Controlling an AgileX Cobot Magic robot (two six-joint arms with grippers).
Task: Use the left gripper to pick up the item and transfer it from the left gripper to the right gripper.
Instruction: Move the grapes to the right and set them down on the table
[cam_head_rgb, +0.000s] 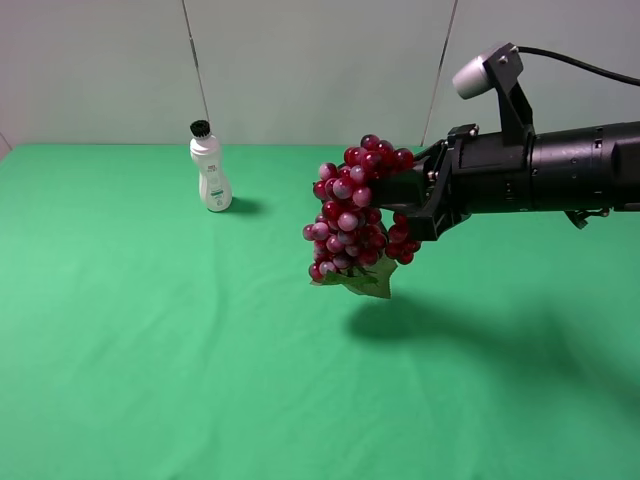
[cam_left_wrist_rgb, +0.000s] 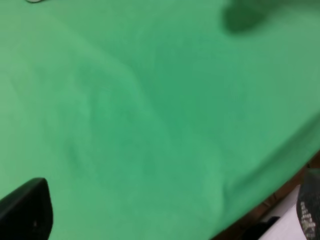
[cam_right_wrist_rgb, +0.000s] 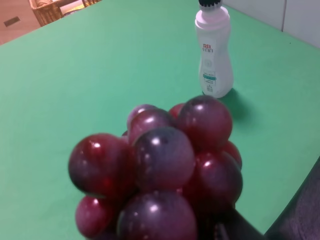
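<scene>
The bunch of red-purple grapes (cam_head_rgb: 350, 215) with green leaves (cam_head_rgb: 362, 283) hangs in the air above the green cloth, held at its upper right side. My right gripper (cam_head_rgb: 408, 205), on the long straight black arm, is shut on it. The right wrist view shows the grapes (cam_right_wrist_rgb: 160, 170) up close, filling the lower middle. My left gripper (cam_left_wrist_rgb: 167, 210) is out of the exterior high view. Its wrist view shows two black fingertips (cam_left_wrist_rgb: 26, 210) far apart over bare cloth, with nothing between them.
A white bottle with a black cap (cam_head_rgb: 210, 168) stands upright at the back left of the green cloth (cam_head_rgb: 150, 330); it also shows in the right wrist view (cam_right_wrist_rgb: 214, 52). The cloth's edge (cam_left_wrist_rgb: 280, 185) and the floor beyond show in the left wrist view.
</scene>
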